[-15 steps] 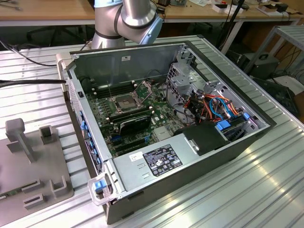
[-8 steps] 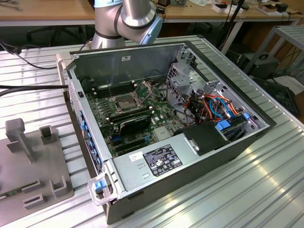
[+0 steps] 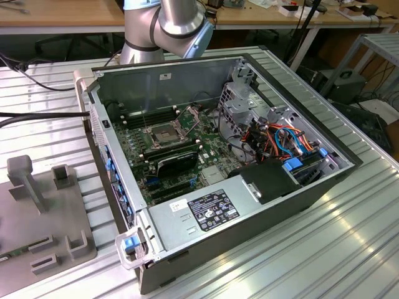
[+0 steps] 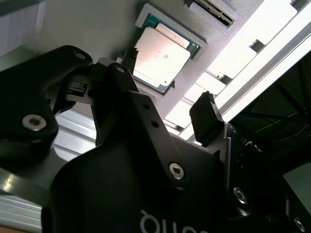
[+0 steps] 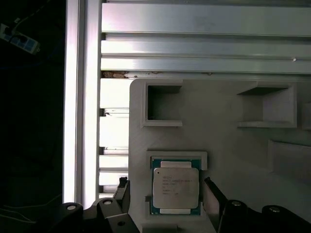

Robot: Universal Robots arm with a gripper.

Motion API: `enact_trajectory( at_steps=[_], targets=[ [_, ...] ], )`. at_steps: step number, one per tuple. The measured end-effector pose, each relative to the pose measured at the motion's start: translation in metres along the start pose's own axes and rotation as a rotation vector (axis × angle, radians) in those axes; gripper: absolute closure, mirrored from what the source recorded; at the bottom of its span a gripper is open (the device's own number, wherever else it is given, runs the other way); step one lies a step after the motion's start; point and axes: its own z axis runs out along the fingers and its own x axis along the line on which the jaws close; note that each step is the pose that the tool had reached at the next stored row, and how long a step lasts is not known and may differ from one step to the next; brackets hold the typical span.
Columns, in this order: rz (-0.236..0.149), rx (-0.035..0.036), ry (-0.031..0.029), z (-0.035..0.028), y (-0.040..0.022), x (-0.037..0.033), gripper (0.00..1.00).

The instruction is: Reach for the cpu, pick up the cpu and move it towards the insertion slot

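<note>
The cpu (image 5: 176,187) is a square chip with a silver lid and green edge, lying flat in a recess of a light grey holder plate (image 5: 218,136). In the second wrist view the cpu (image 4: 160,56) lies just beyond the black fingertips. My gripper (image 5: 166,188) is open, with one finger on each side of the chip and apart from it. In the second wrist view the gripper (image 4: 162,83) holds nothing. The insertion slot (image 3: 160,134), silver-framed with a dark centre, sits on the motherboard inside the open computer case. The arm (image 3: 174,18) rises behind the case.
The case (image 3: 218,156) lies open on a ribbed aluminium table (image 3: 324,249). Inside are a black finned block (image 3: 177,163), a power supply (image 3: 206,212), a drive cage (image 3: 243,106) and coloured cables (image 3: 280,140). A grey fixture plate (image 3: 43,212) lies at the exterior view's left.
</note>
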Motion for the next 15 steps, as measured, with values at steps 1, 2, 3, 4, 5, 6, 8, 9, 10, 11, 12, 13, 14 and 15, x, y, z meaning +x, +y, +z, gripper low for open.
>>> enact_trajectory(
  at_steps=[1,2,3,4,5,6,8,9,10,11,12,13,14,15],
  targets=[
    [0.000,0.0000,0.0000,0.0000,0.0000,0.0000,0.29],
    [0.000,0.0000,0.0000,0.0000,0.0000,0.0000,0.29],
    [0.000,0.0001,0.0000,0.0000,0.0000,0.0000,0.29],
    [0.000,0.0003,0.0000,0.0001,0.0000,-0.0001,0.29],
    [0.000,0.0004,-0.0004,0.0004,0.0000,-0.0004,0.29],
    [0.000,0.0009,0.0003,0.0009,-0.0002,-0.0018,0.29],
    [0.000,0.0008,0.0015,0.0021,-0.0001,-0.0030,0.29],
    [0.000,0.0008,0.0019,0.0033,-0.0001,-0.0035,0.29],
    [0.000,0.0008,0.0025,0.0044,-0.0002,-0.0038,0.29],
    [0.000,0.0008,0.0030,0.0058,-0.0003,-0.0040,0.29],
    [0.000,0.0008,0.0034,0.0070,-0.0004,-0.0042,0.29],
    [0.000,0.0008,0.0048,0.0097,-0.0005,-0.0044,0.29],
    [0.000,0.0008,0.0059,0.0116,-0.0006,-0.0045,0.29],
    [0.000,0.0007,0.0062,0.0131,-0.0007,-0.0045,0.29]
  ],
)
